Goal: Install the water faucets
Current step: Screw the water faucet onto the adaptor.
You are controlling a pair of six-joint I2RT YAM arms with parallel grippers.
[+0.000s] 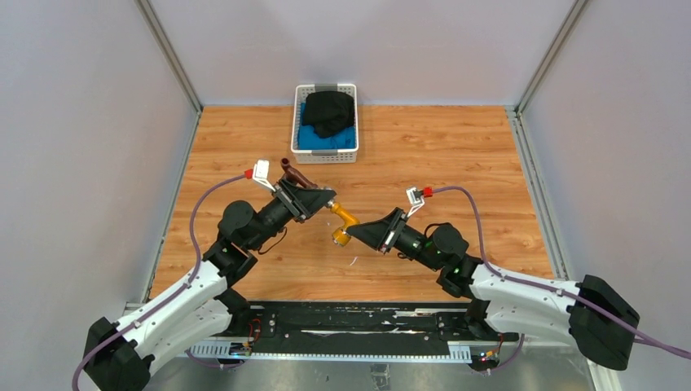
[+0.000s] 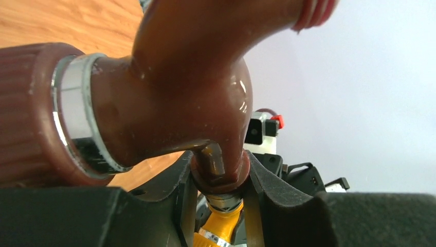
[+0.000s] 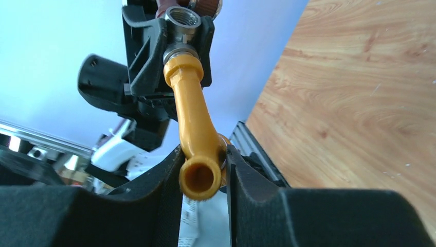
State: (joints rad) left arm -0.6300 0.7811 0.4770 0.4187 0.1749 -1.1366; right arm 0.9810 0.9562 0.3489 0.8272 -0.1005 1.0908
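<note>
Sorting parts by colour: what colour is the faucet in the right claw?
The faucet is brass-yellow, clearest in the right wrist view.

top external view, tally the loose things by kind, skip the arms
faucets: 2 (brown faucet, yellow faucet)
baskets: 1 (white basket)
cloths: 2 (black cloth, blue cloth)
total: 5

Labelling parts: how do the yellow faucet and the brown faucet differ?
The yellow faucet is bright; the brown faucet is dark with a silvery ring. The right end effector clamps the yellow one's spout; the left end effector clamps the brown one's narrow brown end. Both are bent.
</note>
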